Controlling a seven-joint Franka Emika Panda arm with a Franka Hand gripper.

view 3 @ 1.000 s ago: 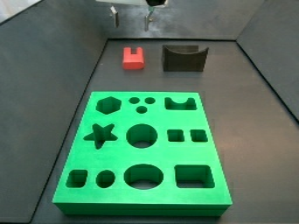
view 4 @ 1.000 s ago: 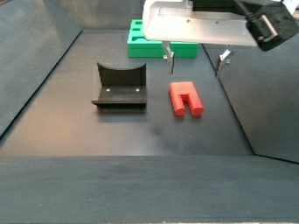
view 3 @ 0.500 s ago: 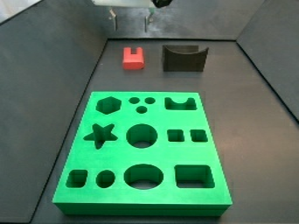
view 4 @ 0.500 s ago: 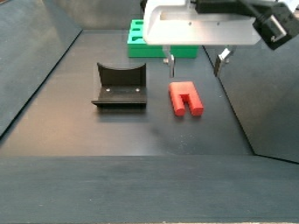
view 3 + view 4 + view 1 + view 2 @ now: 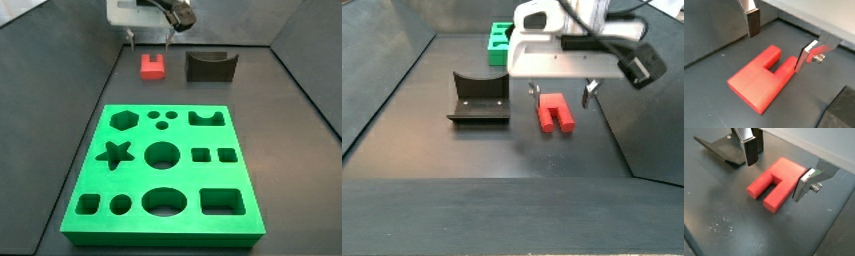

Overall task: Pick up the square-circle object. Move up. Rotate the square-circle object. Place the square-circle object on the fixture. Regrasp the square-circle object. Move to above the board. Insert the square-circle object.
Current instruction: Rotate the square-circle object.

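In both wrist views the gripper (image 5: 777,42) (image 5: 777,170) hangs with its jaws spread wide over the square-circle object (image 5: 761,77) (image 5: 774,183), one silver finger (image 5: 752,20) with its dark pad on one side of the red block and the other finger (image 5: 807,55) just beside its forked end; whether a pad touches the plastic cannot be told, and the block lies flat on the floor, not lifted. In a side view the gripper (image 5: 147,42) sits at the upper centre of the frame, directly above the red block (image 5: 151,66), with the fixture (image 5: 210,65) just to its right, apart from it. In a side view the gripper (image 5: 563,97) is right of centre, its fingertips straddling the block (image 5: 553,112), while the fixture (image 5: 478,97) stands to the left, its curved notch facing up. The board (image 5: 163,174) fills the lower half of a side view, lying flat with its star, hexagon, circles and squares open; in a side view only a green corner (image 5: 500,42) shows behind the gripper at the top. The floor (image 5: 54,130) is matt dark grey, lightly speckled in a wrist view (image 5: 724,223), and dark grey walls (image 5: 382,40) slope up around it. No writing or label is legible anywhere.
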